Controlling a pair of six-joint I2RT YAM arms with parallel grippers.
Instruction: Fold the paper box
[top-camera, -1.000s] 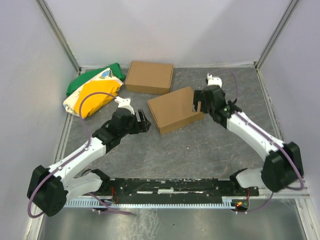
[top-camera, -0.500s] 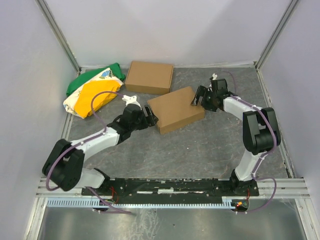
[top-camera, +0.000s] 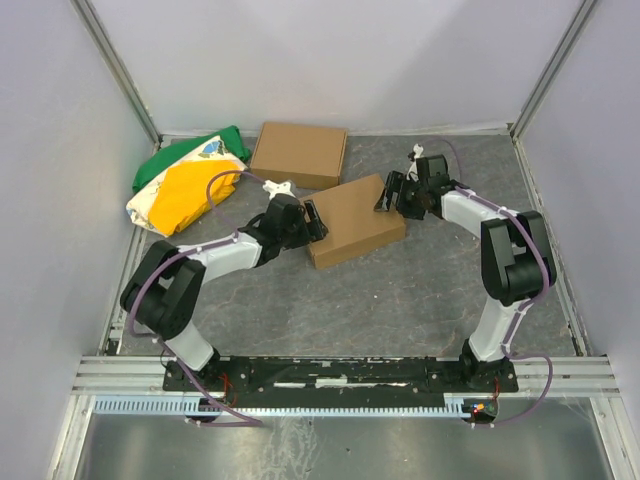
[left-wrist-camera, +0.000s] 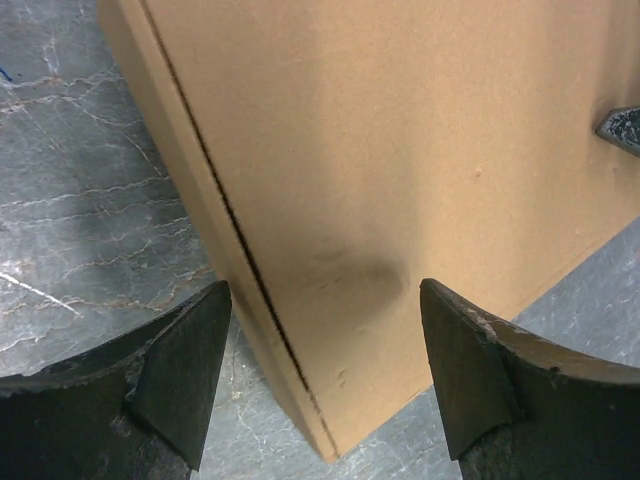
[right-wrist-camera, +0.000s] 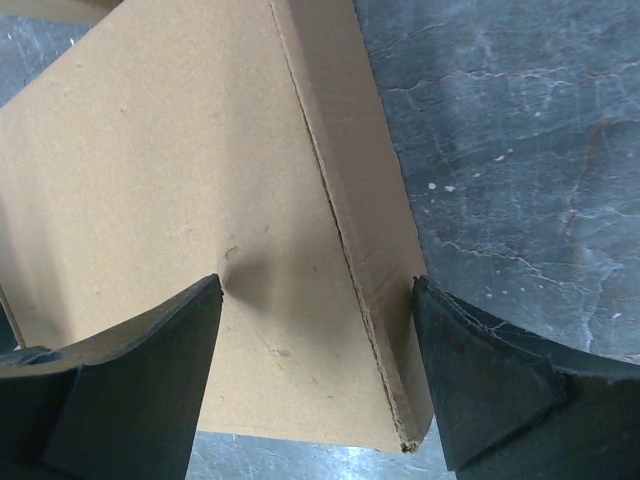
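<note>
The paper box (top-camera: 355, 220) lies flat on the tabletop (top-camera: 400, 300), lid down and to all appearance closed. Its long axis runs slantwise from its near-left end to its far-right end. Just beyond its far-left corner sits a second, ready-made cardboard box (top-camera: 298, 155), and well off to its left a green, yellow and white bag (top-camera: 185, 180).

The coming move turns on the two arms meeting the box from opposite ends of that axis. The left claw (top-camera: 312, 218) is at the near-left short end and the right claw (top-camera: 393, 192) at the far-right corner, each about as close as the other.

In the left wrist view the box (left-wrist-camera: 400, 150) pokes a corner in between the fingers (left-wrist-camera: 180, 370), which stand wide apart and grip nothing. In the right wrist view the box (right-wrist-camera: 180, 200) has its side wall and seam between that claw's fingers (right-wrist-camera: 500, 390), likewise spread and not clamped. Whether any fingertip touches the cardboard I cannot tell.

A squeeze or press from both ends looks the likely next step.
</note>
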